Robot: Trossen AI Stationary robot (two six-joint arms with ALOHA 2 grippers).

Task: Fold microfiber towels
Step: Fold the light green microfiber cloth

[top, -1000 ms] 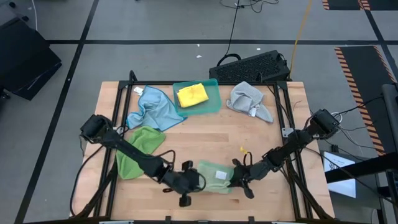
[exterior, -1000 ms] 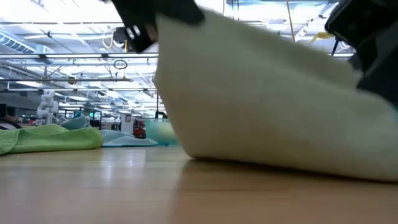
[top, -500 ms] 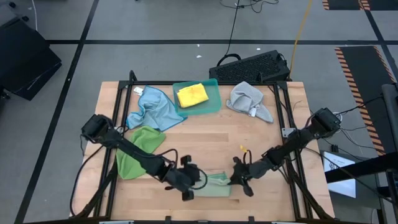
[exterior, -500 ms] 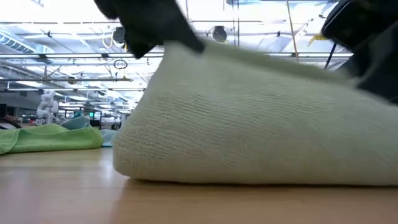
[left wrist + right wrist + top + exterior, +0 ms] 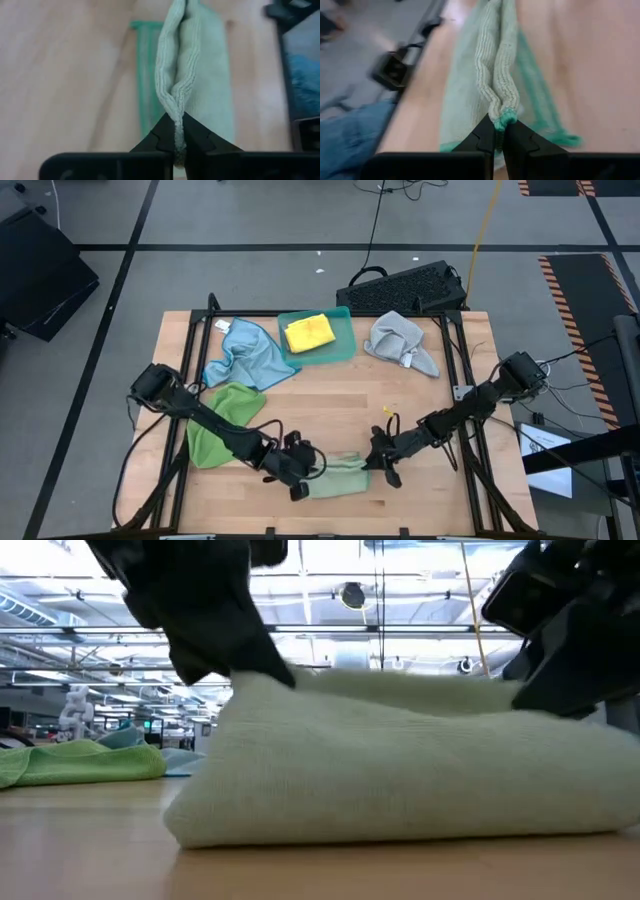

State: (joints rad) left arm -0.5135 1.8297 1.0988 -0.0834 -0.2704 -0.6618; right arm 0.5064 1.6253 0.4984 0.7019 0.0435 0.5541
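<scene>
Step in hand: folding the pale green towel (image 5: 338,476), which lies at the near edge of the table (image 5: 400,390), between the two arms. The left gripper (image 5: 303,478) is clamped on the towel's left corner; the right gripper (image 5: 377,464) is clamped on its right corner. Both corners are doubled over the lower layer, so the fold appears nearly laid. The next move likely calls for lowering both corners flush with the lower layer's far edge, then releasing together without dragging the cloth.
</scene>
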